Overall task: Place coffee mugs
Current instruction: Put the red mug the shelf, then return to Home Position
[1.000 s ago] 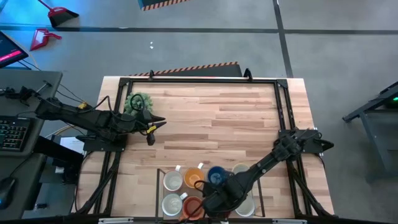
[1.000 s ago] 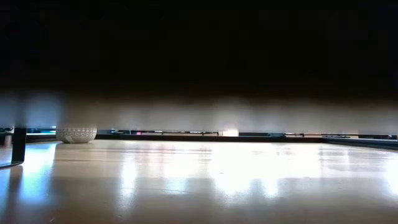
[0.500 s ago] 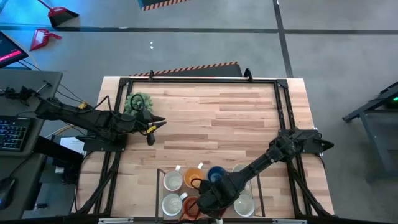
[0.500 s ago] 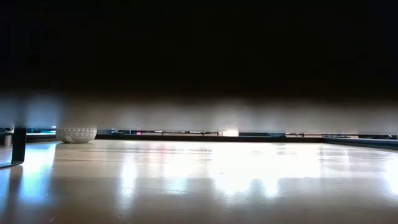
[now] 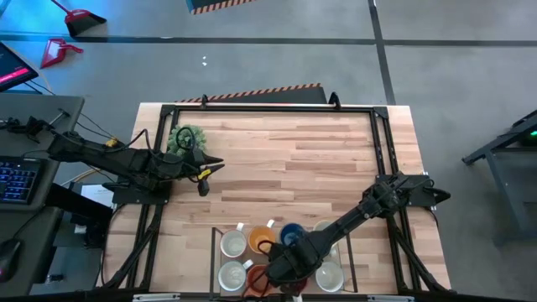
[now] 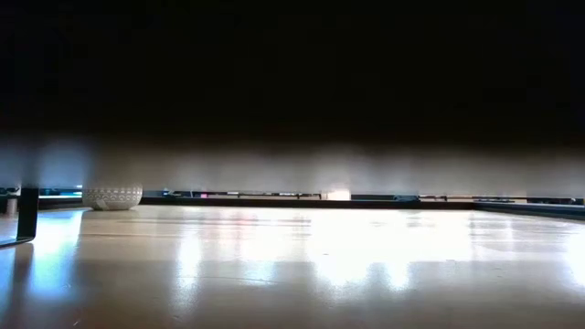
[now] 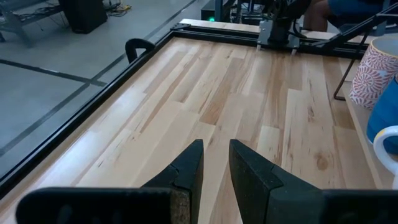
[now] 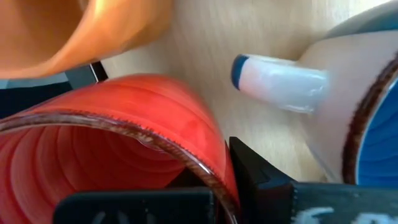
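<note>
Several coffee mugs stand close together at the table's near edge: white [image 5: 233,244], orange [image 5: 262,239], blue [image 5: 293,236], cream [image 5: 324,228], and in the nearer row white [image 5: 231,274], red [image 5: 256,279] and white [image 5: 331,278]. My right gripper [image 5: 281,268] points down over the red mug [image 8: 112,149] and is shut on it. The blue mug [image 8: 373,130] stands just beside it. My left gripper [image 7: 215,163] hovers at the table's left, next to the green plant [image 5: 186,138]. It is open a little, with nothing between its fingers. My right gripper has the red mug's wall at the rim [image 8: 208,165], on the side toward the blue mug. One finger [image 8: 258,177] is outside the wall and the other is inside. The fingers come from above, pointing down. Whether the mug stands on the table, I cannot tell.
The blue mug's white handle [image 8: 280,81] and an orange mug [image 8: 93,31] crowd the red one. A thin dark frame [image 5: 212,252] borders the mugs. Black rails [image 5: 268,107] run along the table's edges. Bare wood [image 5: 294,168] fills the middle and far part. The plant's white pot [image 6: 111,197] stands far left.
My right gripper has shifted a little toward the table's left over the nearer row of mugs and sunk slightly, then stopped. The left arm has kept still.
</note>
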Action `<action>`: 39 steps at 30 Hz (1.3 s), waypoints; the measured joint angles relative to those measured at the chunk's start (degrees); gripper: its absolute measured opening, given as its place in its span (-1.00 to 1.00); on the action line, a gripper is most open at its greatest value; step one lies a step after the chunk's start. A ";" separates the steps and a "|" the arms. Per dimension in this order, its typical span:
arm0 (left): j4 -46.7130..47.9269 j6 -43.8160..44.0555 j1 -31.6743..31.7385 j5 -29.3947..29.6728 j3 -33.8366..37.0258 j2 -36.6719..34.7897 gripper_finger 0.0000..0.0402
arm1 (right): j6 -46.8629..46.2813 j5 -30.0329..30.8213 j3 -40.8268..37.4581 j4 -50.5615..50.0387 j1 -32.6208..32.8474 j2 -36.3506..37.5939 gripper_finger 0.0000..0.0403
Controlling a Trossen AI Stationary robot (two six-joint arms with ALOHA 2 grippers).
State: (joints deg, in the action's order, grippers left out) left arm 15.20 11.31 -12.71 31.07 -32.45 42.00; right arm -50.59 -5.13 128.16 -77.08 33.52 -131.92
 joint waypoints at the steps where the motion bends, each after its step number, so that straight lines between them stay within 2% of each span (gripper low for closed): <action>1: 0.00 0.00 0.00 0.00 0.00 0.00 -0.67 | 0.00 0.00 0.00 0.00 0.00 0.00 -1.00; 20: 0.00 0.00 -0.01 0.00 0.00 -0.01 -0.67 | -0.92 -1.62 0.00 0.00 -0.02 0.02 -0.98; 30: 0.00 0.02 -0.01 0.00 0.00 0.00 -0.67 | -2.49 -2.03 0.04 -0.42 -0.02 0.22 -0.54; 39: 0.00 0.02 0.00 0.00 0.00 0.00 -0.67 | -3.61 -3.50 0.04 -0.90 -0.02 0.22 -0.46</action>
State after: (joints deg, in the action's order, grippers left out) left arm 15.20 11.33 -12.71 31.07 -32.45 42.00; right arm -54.19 -8.63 128.20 -77.97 33.50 -131.70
